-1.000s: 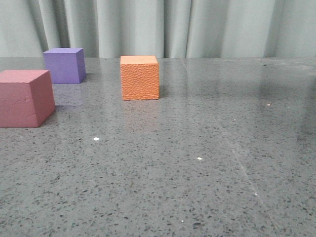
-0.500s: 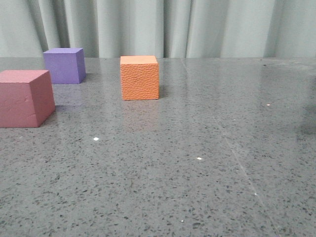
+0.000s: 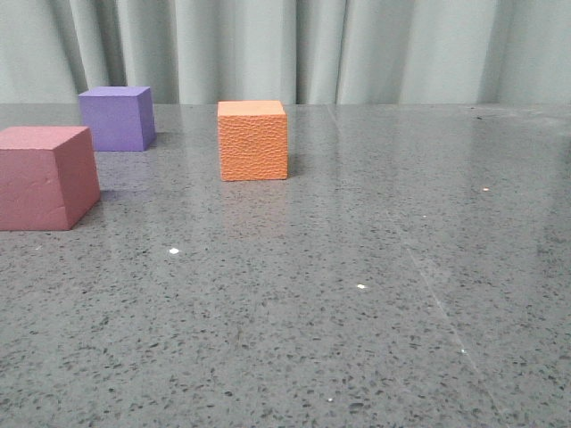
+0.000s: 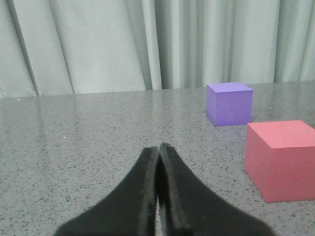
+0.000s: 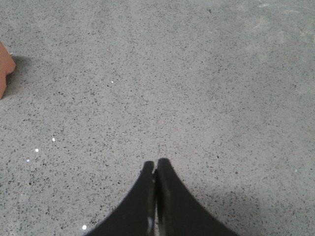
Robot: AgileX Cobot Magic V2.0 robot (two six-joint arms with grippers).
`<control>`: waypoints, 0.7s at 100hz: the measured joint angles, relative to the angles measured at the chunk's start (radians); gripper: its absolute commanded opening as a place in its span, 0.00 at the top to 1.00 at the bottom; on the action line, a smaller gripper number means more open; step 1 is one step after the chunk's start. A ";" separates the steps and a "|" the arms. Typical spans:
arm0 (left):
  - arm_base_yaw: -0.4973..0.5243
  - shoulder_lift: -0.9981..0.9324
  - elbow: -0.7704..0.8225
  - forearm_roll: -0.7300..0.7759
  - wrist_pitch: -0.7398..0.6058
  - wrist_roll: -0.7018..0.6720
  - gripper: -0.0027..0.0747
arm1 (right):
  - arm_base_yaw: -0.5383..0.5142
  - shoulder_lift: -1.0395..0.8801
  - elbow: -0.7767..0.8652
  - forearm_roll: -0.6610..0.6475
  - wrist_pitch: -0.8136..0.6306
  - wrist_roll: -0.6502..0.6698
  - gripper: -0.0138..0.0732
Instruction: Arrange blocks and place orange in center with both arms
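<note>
Nothing grasped yet: my left pincer [image 4: 158, 150] and right pincer [image 5: 156, 164] are both pinched closed and empty above the counter [image 3: 375, 294], so this looks like the approach step. The orange cube [image 3: 253, 140] stands mid-counter, the purple cube [image 3: 115, 118] back left, and the pinkish-red cube [image 3: 46, 176] nearer, far left; next I'd open wide and close in on a block. Front view shows neither arm, pinkish-red is cropped there, and the right wrist catches only an orange sliver.
</note>
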 measured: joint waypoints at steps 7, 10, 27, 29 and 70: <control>0.000 0.000 0.000 0.000 0.000 0.000 0.99 | 0.000 0.000 0.000 0.000 0.000 0.000 0.98; 0.000 0.000 0.000 0.000 0.000 0.000 0.99 | 0.000 0.000 0.000 0.000 0.000 0.000 0.98; 0.000 0.000 0.000 0.000 0.000 0.000 0.99 | 0.000 -0.002 0.022 -0.029 -0.004 0.000 0.98; 0.000 0.000 0.000 0.000 0.000 0.000 0.99 | 0.000 -0.004 0.029 -0.038 -0.009 0.000 0.98; 0.000 0.000 0.000 0.000 0.000 0.000 0.99 | -0.081 -0.329 0.296 -0.105 -0.059 0.159 0.98</control>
